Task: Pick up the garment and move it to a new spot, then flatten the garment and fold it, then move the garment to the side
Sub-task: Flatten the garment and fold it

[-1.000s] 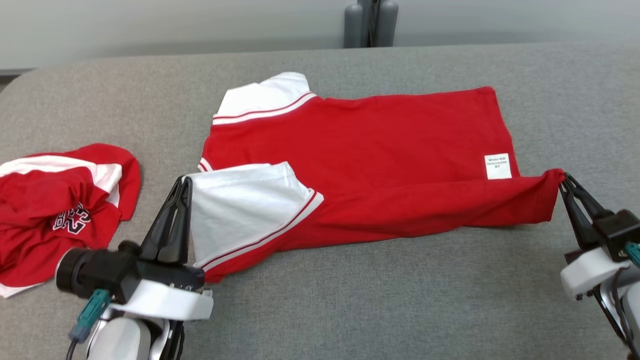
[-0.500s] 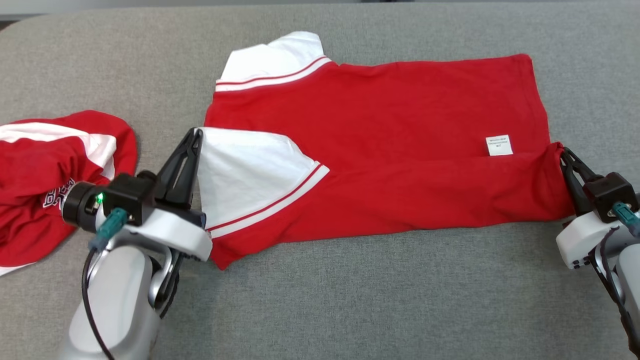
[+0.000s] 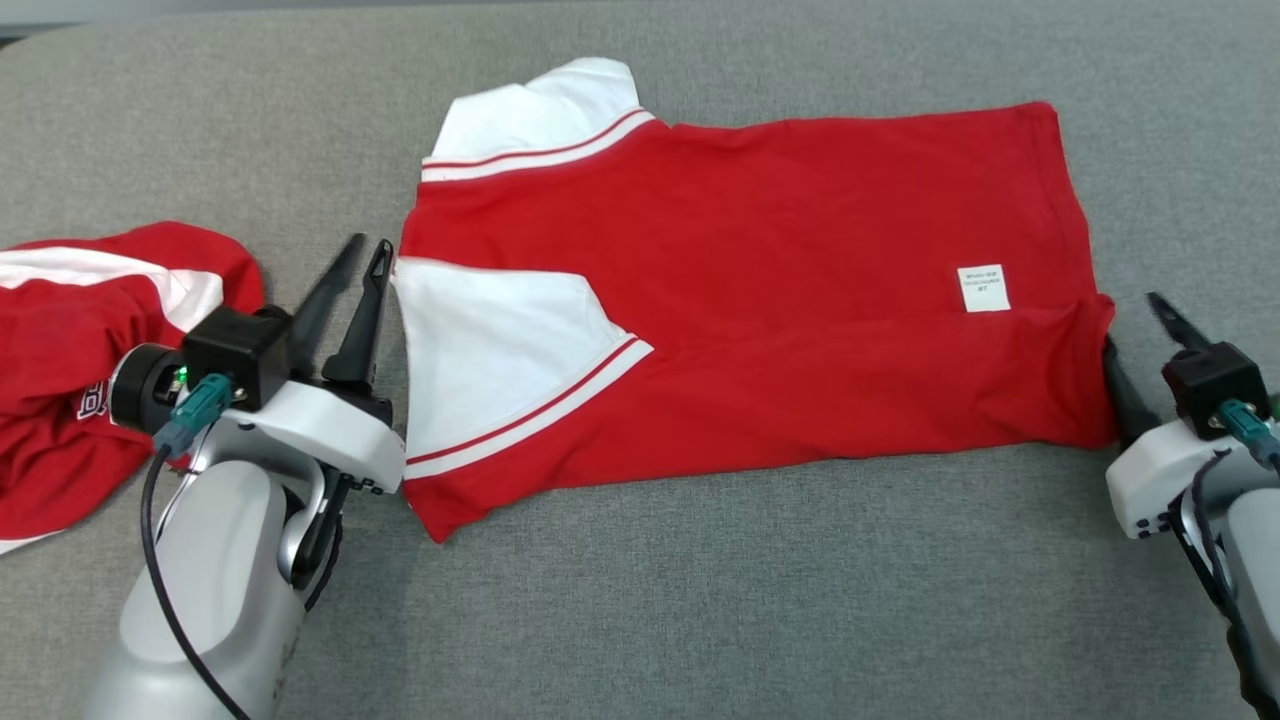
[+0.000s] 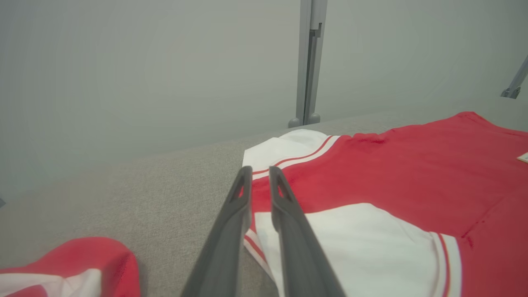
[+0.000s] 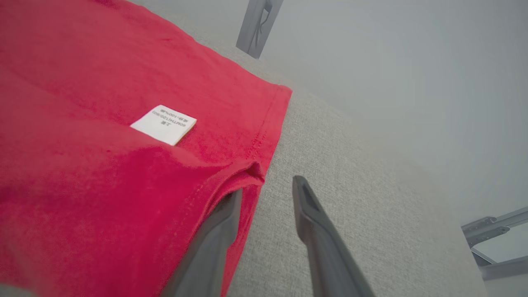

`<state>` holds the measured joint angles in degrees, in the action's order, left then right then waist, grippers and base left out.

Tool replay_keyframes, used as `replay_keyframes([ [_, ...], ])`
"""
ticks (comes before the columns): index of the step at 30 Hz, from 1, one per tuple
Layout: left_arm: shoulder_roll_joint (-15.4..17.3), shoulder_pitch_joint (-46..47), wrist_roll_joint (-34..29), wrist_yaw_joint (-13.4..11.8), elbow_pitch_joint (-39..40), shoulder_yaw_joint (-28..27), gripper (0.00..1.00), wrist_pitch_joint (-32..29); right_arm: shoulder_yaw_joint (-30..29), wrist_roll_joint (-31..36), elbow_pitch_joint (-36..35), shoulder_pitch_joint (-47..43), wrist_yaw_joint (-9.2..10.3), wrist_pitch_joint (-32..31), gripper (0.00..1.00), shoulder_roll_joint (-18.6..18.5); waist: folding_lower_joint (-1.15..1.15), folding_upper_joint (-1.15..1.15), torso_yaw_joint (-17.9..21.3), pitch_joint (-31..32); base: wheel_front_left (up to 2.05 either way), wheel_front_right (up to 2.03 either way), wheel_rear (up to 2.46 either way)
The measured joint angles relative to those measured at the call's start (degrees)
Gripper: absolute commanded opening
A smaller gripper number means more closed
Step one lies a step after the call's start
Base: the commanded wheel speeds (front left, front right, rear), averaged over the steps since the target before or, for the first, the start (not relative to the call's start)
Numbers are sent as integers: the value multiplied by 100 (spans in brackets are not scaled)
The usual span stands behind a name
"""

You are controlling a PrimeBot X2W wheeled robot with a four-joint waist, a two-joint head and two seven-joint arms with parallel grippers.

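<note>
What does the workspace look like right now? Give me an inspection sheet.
Surface: grey padded surface, even, no stains seen.
Job's things: red shirt with white sleeves lies spread out, its near edge folded up over the body; white label faces up.
Clutter: second red-and-white garment crumpled at the left, apart from the shirt.
Grippers: left gripper open beside the near white sleeve, holding nothing; right gripper open at the hem corner, one finger against the folded hem, the other over bare surface.
Cables: black cable and teal plug on the left arm, clear of the cloth; likewise on the right arm.
Surroundings: grey wall, metal post behind the surface.
</note>
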<state>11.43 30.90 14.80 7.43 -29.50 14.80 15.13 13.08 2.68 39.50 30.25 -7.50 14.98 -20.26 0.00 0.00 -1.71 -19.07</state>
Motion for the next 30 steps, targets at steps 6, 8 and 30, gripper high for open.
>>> replay_keyframes([
  [6,-161,-510,-15,-148,330,-435,100,0,-711,88,-201,-391,1,0,100,82,0,0,-11,293,0,0,0],
  [8,-250,-769,44,-197,413,-591,100,1,-955,82,-357,-541,1,0,100,198,0,0,-17,405,0,0,0],
  [30,-847,-2070,1571,-719,339,-589,100,-1371,-1081,-81,-1092,-1277,1,0,100,710,0,0,165,746,0,0,0],
])
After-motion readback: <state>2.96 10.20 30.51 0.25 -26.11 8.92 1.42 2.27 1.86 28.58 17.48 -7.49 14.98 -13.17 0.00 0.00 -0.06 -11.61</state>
